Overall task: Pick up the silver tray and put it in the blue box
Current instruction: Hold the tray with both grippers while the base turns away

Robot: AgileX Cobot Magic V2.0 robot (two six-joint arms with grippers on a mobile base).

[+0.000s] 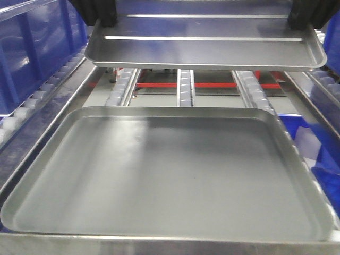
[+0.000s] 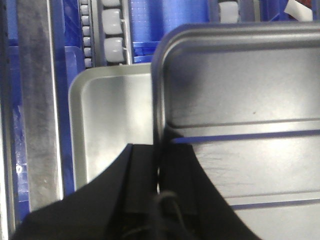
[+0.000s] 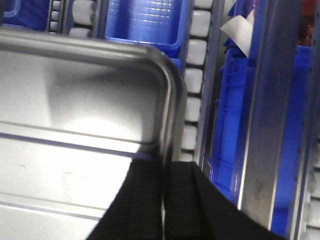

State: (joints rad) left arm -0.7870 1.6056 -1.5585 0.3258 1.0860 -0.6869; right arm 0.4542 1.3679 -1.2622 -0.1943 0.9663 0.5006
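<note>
The silver tray (image 1: 207,50), shiny with two long ridges, hangs level in the air at the top of the front view. My left gripper (image 1: 106,15) is shut on its left rim and my right gripper (image 1: 302,17) is shut on its right rim. In the left wrist view the black fingers (image 2: 142,175) pinch the tray (image 2: 240,120) at its edge. The right wrist view shows the same grip (image 3: 164,172) on the tray (image 3: 75,125). A deep blue box (image 1: 32,48) with vertical ribs stands at the far left, beside the tray.
A larger dull grey flat tray (image 1: 159,175) lies below on the roller conveyor (image 1: 185,87). More blue crates sit at the right (image 1: 332,45) and under the rollers (image 3: 145,22). Metal side rails (image 3: 267,115) run along both sides.
</note>
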